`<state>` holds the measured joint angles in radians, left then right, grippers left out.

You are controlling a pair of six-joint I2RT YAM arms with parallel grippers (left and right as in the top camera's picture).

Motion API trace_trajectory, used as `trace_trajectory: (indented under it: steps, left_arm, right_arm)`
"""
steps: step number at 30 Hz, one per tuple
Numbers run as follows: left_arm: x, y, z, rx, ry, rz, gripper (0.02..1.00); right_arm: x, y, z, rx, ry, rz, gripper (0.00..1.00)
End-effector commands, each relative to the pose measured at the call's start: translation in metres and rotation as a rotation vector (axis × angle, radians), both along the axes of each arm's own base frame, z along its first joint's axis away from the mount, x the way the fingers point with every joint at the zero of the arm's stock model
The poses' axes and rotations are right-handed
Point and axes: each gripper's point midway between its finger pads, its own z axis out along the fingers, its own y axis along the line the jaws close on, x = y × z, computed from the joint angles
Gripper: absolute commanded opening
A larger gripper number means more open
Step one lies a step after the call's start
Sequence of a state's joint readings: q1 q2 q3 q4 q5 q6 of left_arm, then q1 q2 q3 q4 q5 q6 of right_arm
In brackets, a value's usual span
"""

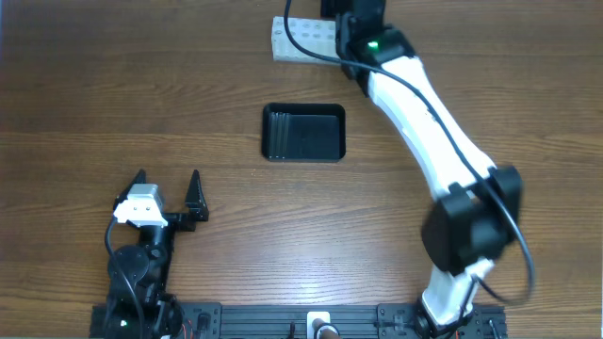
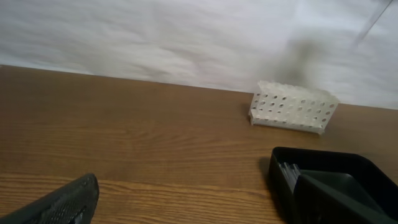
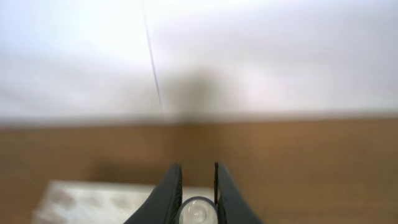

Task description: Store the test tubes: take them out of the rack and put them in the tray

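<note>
Over the white perforated plastic rack (image 3: 93, 202), right pincer (image 3: 196, 173) grips a clear test tube (image 3: 198, 213); left pincer (image 1: 168, 179) wide open.

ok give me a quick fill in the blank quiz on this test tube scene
1. The right gripper is shut on a ____ at the white rack.
2. The tray in the middle of the table is coloured ____.
3. The left gripper has its fingers ____.
Missing words: test tube; black; open.

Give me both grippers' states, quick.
Left gripper: open, empty.
Right gripper: closed on a test tube.
</note>
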<state>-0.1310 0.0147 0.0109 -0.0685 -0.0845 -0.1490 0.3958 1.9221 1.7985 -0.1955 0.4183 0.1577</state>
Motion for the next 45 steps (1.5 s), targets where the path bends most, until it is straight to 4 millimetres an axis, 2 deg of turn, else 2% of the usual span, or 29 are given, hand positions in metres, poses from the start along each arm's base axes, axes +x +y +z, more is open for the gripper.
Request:
trace_trajectory:
  steps: [1,3,12,15,19,31,40,42,45]
  left_arm:
    - [0.000,0.000,0.000,0.014,-0.005,-0.006,1.000]
    - [0.000,0.000,0.000,0.013,-0.005,-0.006,1.000]
    - [0.000,0.000,0.000,0.014,-0.005,-0.006,1.000]
    - [0.000,0.000,0.000,0.014,-0.005,-0.006,1.000]
    - [0.000,0.000,0.000,0.014,-0.005,-0.006,1.000]
    - [0.000,0.000,0.000,0.014,-0.005,-0.006,1.000]
    - [0.000,0.000,0.000,0.014,-0.005,-0.006,1.000]
    - [0.000,0.000,0.000,0.014,-0.005,-0.006,1.000]
    - [0.000,0.000,0.000,0.014,-0.005,-0.006,1.000]
  right_arm:
    - [-0.033,0.017,0.040,-0.005,-0.028,0.044,0.104]
    - [-0.045,0.029,0.021,0.002,0.054,0.059,0.106]
    - [-0.111,0.072,-0.114,0.090,0.508,0.101,0.099]
    - [-0.127,0.077,-0.160,0.139,0.620,0.106,0.102]
    - [-0.134,0.078,-0.198,0.165,0.687,0.089,0.095]
    - [-0.127,0.085,-0.248,0.186,0.750,0.061,0.126]
    - [-0.131,0.092,-0.267,0.196,0.800,0.085,0.159]
    - [-0.132,0.092,-0.267,0.195,0.804,0.084,0.198]
    - [-0.133,0.093,-0.267,0.195,0.807,0.087,0.402]
